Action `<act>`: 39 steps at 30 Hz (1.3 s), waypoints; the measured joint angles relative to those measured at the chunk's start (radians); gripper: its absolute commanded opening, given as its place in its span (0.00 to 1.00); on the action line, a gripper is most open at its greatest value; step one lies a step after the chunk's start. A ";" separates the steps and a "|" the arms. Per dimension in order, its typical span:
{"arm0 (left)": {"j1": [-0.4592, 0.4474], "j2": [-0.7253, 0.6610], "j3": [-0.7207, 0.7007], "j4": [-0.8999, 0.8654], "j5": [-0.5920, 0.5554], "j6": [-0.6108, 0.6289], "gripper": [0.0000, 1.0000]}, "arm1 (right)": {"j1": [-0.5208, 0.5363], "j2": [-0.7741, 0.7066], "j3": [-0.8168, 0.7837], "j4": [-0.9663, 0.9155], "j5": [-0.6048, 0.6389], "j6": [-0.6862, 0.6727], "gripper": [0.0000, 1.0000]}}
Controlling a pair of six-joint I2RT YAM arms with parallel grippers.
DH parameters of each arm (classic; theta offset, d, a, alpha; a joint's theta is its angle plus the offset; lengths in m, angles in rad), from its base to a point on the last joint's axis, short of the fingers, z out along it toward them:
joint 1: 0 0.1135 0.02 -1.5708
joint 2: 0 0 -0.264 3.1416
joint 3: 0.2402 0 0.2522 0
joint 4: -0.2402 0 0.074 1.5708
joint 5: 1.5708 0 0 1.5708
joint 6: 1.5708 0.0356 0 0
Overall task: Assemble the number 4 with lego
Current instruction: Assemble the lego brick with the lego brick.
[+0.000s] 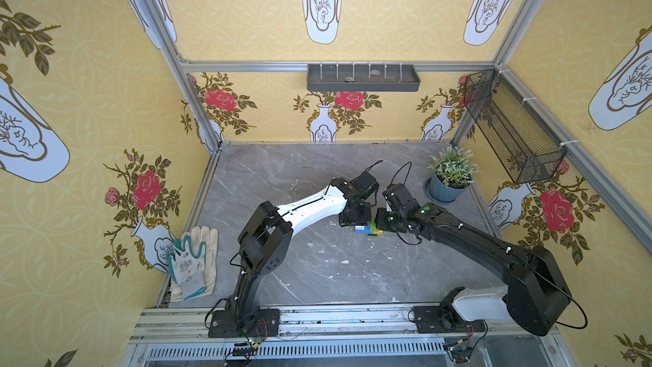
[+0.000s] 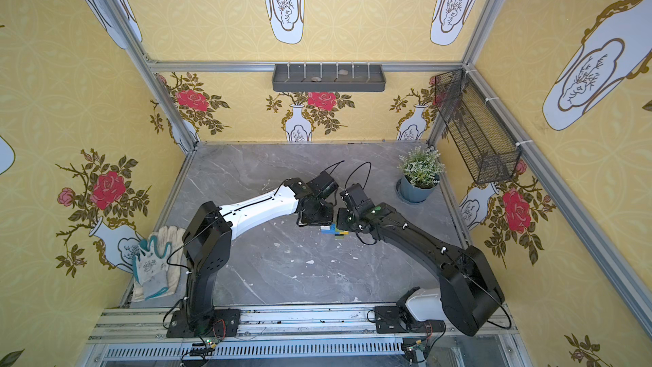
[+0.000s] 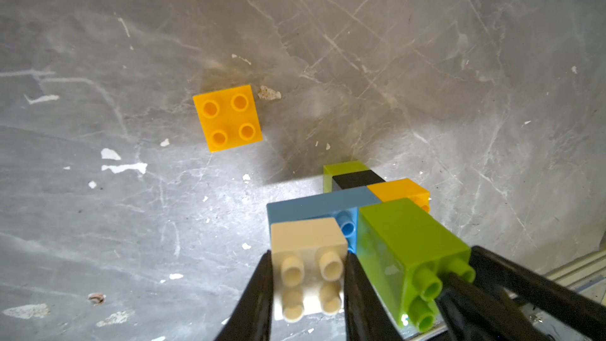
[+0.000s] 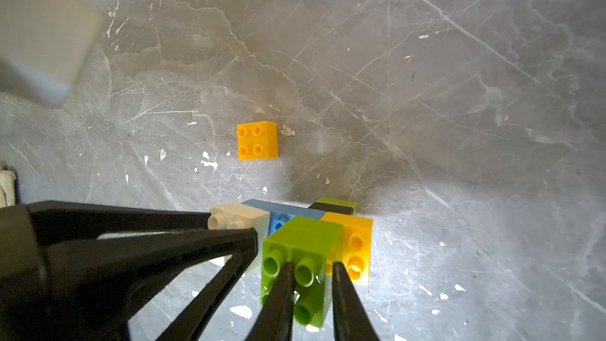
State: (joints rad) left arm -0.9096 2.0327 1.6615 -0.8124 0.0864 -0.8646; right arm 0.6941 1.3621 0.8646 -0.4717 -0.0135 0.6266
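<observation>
Left gripper [image 3: 308,255]: jaws closed onto white brick [image 3: 308,234], one finger on each side face.
Right gripper [image 4: 312,264]: jaws nearly together, pinching one side of lime green brick [image 4: 301,237].
Both bricks are part of number 4 [image 1: 367,229], near table [image 1: 335,277] centre, slightly toward 3 o'clock in both top views. Contact with table: cannot tell.
Left gripper meets it from 10 o'clock, right gripper from 3 o'clock.
Loose yellow brick [image 3: 228,118] lies apart, studs up.
Potted plant [image 1: 450,178] at 1 o'clock, near right edge. Gloves [image 1: 194,263] at 8 o'clock, at left edge.
Bare table toward 6 o'clock.
</observation>
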 measured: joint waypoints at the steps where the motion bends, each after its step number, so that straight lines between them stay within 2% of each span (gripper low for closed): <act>1: 0.000 0.002 0.003 -0.003 -0.002 0.000 0.18 | 0.000 0.000 0.000 0.000 0.000 0.000 0.22; 12: -0.014 -0.003 -0.001 -0.007 -0.027 -0.001 0.15 | 0.000 -0.002 -0.004 0.006 0.000 -0.002 0.22; 24: -0.026 -0.013 -0.021 0.003 -0.050 -0.021 0.19 | 0.000 -0.002 -0.009 0.016 0.000 -0.003 0.22; 30: -0.027 -0.011 -0.021 0.004 -0.053 -0.046 0.13 | -0.001 -0.003 -0.008 0.015 0.000 -0.002 0.22; 39: -0.027 -0.001 -0.013 -0.003 -0.065 -0.107 0.11 | 0.000 -0.012 -0.020 0.030 -0.004 0.001 0.22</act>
State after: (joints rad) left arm -0.9367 2.0319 1.6485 -0.8158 0.0212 -0.9718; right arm 0.6937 1.3502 0.8448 -0.4416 -0.0177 0.6277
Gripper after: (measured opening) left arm 0.312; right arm 0.221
